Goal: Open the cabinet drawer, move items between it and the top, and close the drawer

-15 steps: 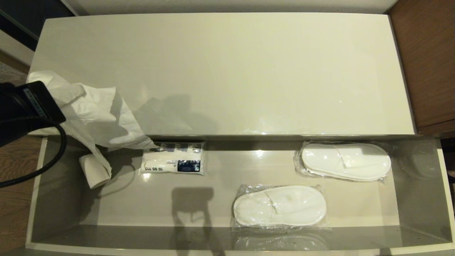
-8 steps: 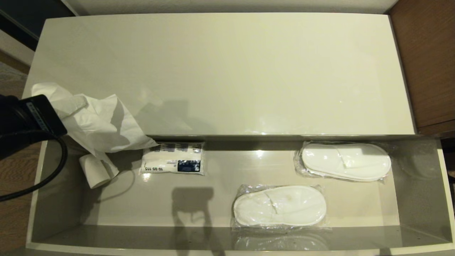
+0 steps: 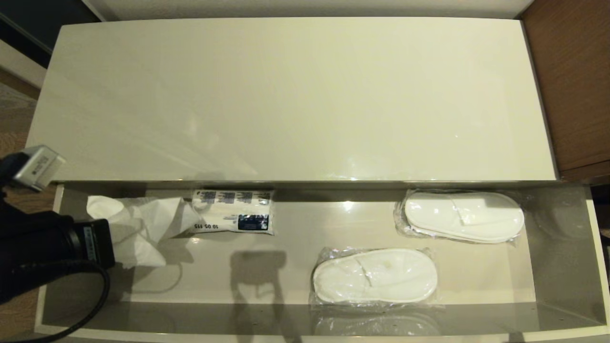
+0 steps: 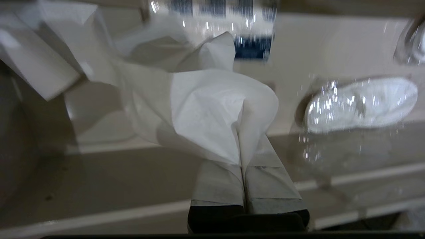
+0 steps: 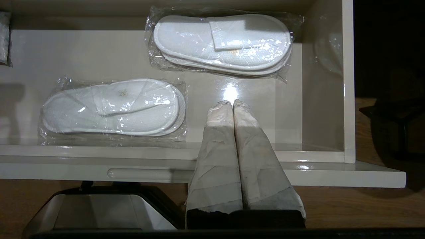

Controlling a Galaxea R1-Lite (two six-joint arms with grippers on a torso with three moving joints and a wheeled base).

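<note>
Down off the glossy cream-white cabinet top I've brought my left gripper, fingers pinched on the crumpled white paper roll tail, into the wide beige-grey drawer. Just beside the paper lies a printed plastic packet; two plastic-wrapped white slipper pairs lie well apart rightward. My right gripper hangs pressed together, empty, over the drawer's front.
</note>
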